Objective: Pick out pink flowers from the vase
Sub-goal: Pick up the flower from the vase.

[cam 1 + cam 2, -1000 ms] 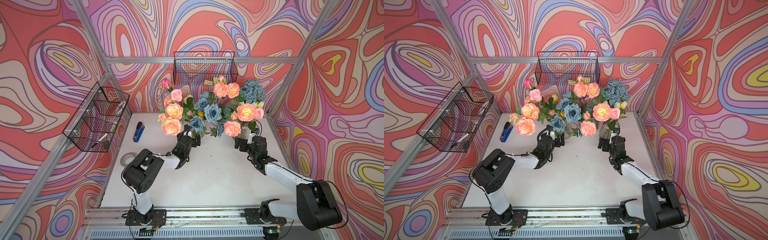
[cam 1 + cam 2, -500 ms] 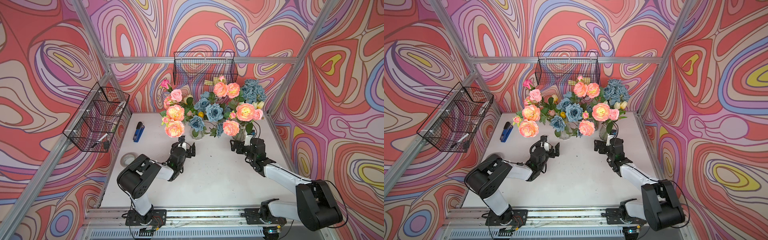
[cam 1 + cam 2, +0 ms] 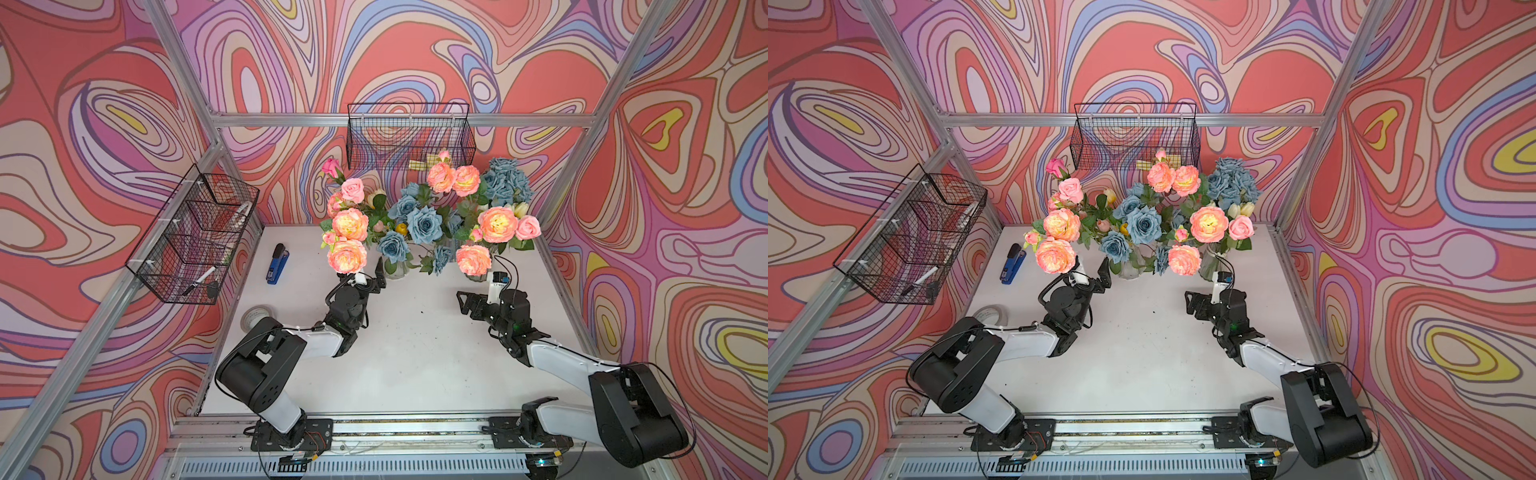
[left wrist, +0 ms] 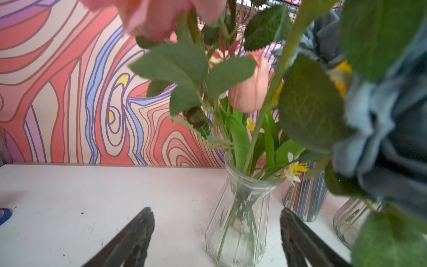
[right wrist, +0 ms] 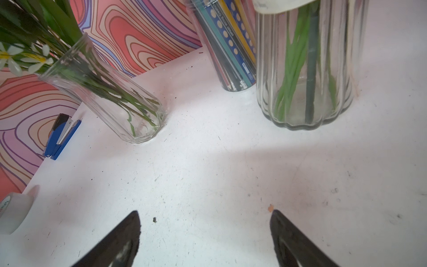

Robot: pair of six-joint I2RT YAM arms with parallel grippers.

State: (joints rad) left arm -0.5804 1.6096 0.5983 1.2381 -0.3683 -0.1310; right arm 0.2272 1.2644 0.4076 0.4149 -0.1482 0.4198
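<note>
- Pink flowers (image 3: 347, 255) (peach-pink fabric peonies and roses on leafy green stems): massed at the centre of both top views, above the vases at the back of the white tabletop (image 3: 415, 374); none is out yet.
- Left gripper (image 4: 216, 210): jaws spread wide and empty, facing the faceted clear glass vase (image 4: 238, 219) at lower centre-right of its wrist view.
- Right gripper (image 5: 205, 212): also wide and empty, short of the ribbed clear glass vase (image 5: 305, 69) at upper right.
- Step in hand, as judged: approach to a stem. Pinch bare stem above the vase neck, then draw along the stem's line (the free arm could steady the light vase).
- Room: open tabletop at lower middle. A cup of striped pencils (image 5: 231, 46) crowds the vases, a black wire basket (image 3: 409, 133) hangs above, and a blue stapler (image 3: 277, 264) lies at left.
</note>
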